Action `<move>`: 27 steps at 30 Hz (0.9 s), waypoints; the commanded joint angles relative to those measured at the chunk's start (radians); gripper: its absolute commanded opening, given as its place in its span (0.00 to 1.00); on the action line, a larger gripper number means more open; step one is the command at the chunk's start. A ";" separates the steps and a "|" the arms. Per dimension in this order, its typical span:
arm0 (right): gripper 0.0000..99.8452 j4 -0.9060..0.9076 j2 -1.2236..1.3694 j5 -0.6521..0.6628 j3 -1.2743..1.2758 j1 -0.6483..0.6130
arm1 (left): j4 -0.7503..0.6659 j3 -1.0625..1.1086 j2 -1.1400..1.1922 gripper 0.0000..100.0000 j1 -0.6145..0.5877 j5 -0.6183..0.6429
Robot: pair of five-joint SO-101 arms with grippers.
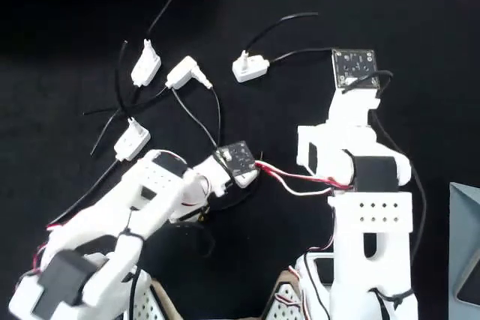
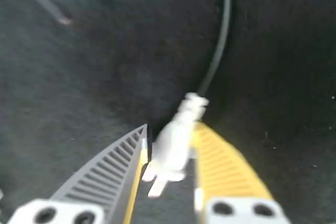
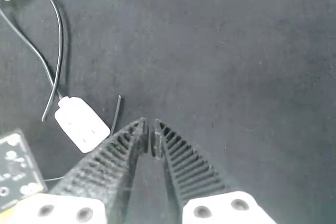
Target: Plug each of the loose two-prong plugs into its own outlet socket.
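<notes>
Left arm (image 1: 150, 200) stretches low toward the table centre. I see the left gripper (image 2: 170, 129) closing on a white plug (image 2: 176, 140), body between the fingers, prongs pointing back at the wrist, cable (image 2: 218, 51) trailing ahead. Right arm (image 1: 360, 177) reaches forward. Right gripper (image 3: 151, 127) is pinched together on nothing, above black cloth (image 3: 236, 51).

I read the black cloth table cover (image 3: 252, 51) as matt and faintly fuzzy. The small white two-prong plug (image 2: 173, 145) between my left gripper's fingers looks like smooth, slightly glossy plastic, and its thin black cord (image 2: 218, 51) has a rubbery sheen. That gripper's ribbed fingers (image 2: 110, 171) are matt plastic, one grey and one yellow. My right gripper (image 3: 152, 127) is dark ribbed plastic. The white arm shells (image 1: 375, 215) look matt.
</notes>
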 commanded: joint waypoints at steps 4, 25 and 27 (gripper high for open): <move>0.01 -0.032 -0.021 0.006 -0.001 0.015 | -0.005 -0.084 0.087 0.03 0.008 0.005; 0.01 -0.034 -0.021 0.005 -0.001 0.018 | 0.206 -0.260 -0.259 0.03 0.082 0.384; 0.01 -0.034 -0.021 0.005 -0.001 0.018 | 0.203 -0.259 -0.296 0.03 0.050 0.413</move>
